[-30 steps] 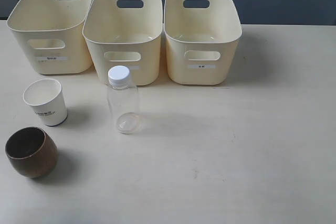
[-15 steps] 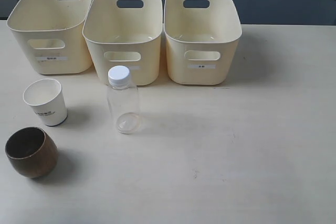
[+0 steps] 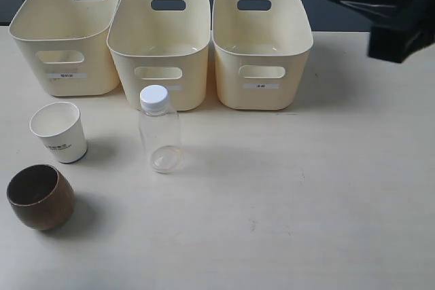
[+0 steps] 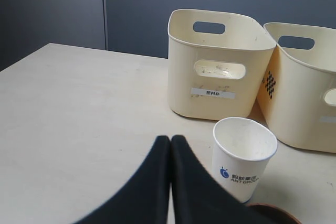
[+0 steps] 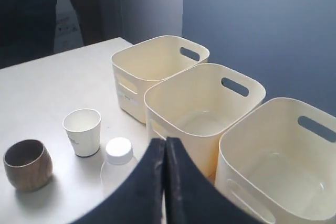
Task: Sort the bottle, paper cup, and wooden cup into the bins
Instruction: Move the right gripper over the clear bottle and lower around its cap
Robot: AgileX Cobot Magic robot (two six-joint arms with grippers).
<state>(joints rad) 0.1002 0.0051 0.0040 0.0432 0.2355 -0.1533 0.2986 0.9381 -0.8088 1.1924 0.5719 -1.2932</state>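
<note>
Three bins [image 3: 160,39] in row at far side of table [image 3: 326,188], all upright, interiors bare. Bottle [image 3: 160,130] upright just before middle bin, apart from it. Paper cup [image 3: 58,132] upright before leftmost bin; wooden cup [image 3: 39,196] nearer still, close beside paper cup, not touching. Right gripper [image 5: 165,148] high to the right of bins, fingers pressed together, holding nothing. Left gripper [image 4: 170,145] back at near left, short of the cups, fingers together, nothing between.
</note>
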